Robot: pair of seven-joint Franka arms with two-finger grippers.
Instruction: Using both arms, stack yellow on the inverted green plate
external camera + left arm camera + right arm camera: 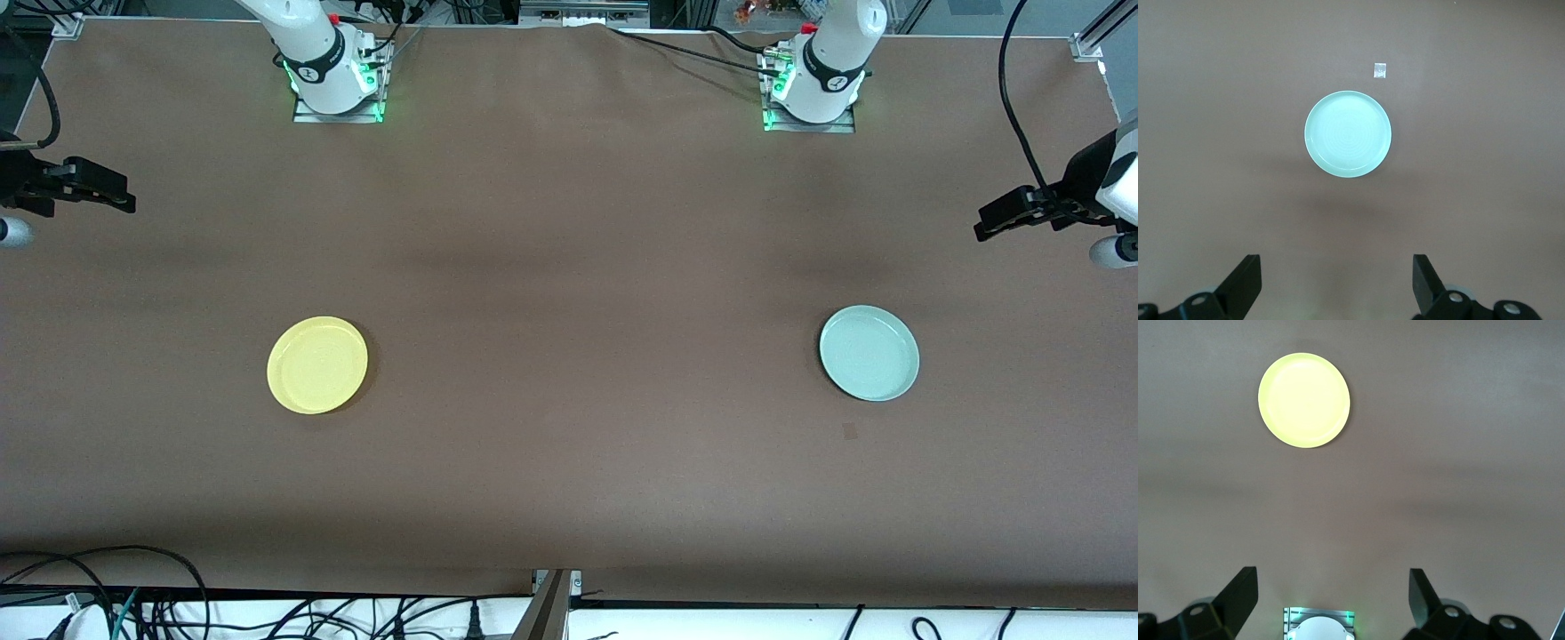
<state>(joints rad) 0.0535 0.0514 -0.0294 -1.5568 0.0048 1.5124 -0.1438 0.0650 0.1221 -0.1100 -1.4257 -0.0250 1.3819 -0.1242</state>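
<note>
The yellow plate (317, 364) lies rim up on the brown table toward the right arm's end. It also shows in the right wrist view (1304, 400). The green plate (869, 353) lies rim up toward the left arm's end, its pale inner face showing in the left wrist view (1347, 134). My right gripper (107, 188) hangs high over the table's edge at its own end, open and empty (1333, 580). My left gripper (1000, 218) hangs high over the edge at the left arm's end, open and empty (1337, 267). Both are well apart from the plates.
A small square patch (851, 431) lies on the table just nearer to the front camera than the green plate, also seen in the left wrist view (1380, 69). The arm bases (336, 80) (813, 89) stand along the table's top edge. Cables (133, 596) hang below the front edge.
</note>
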